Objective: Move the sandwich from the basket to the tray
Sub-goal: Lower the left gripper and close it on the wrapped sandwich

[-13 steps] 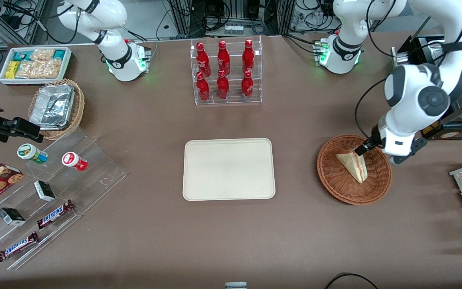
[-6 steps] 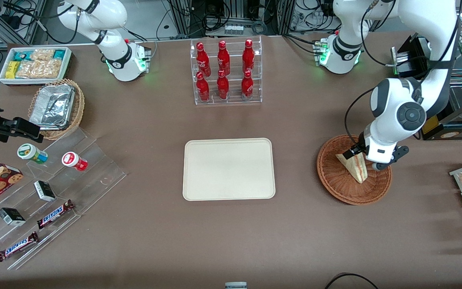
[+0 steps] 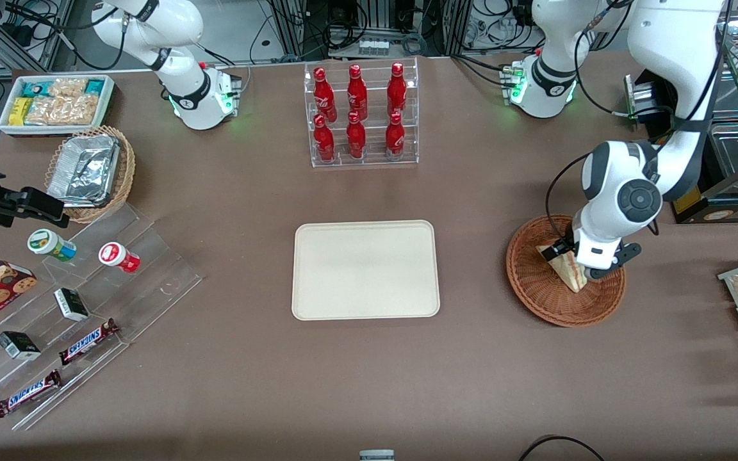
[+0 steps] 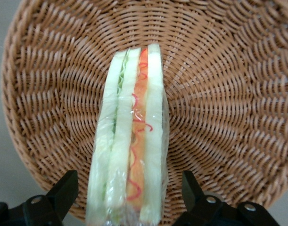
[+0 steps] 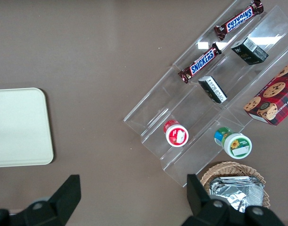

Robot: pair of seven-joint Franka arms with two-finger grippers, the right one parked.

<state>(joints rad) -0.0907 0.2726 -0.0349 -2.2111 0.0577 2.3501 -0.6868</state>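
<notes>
Brown table (image 3: 369,371), cabled racks (image 3: 369,25)

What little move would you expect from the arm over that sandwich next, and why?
Probably closing its fingers on the sandwich. The gripper sits low over the basket, open, with one finger on each side of the wedge and a gap showing on both sides, so nothing is gripped yet. It may need to dip slightly first. The tray awaits.

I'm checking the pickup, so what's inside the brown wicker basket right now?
The basket holds only the sandwich, standing on edge in clear wrap. The claw is open, one finger on each side. The weave under the sandwich is hidden.
</notes>
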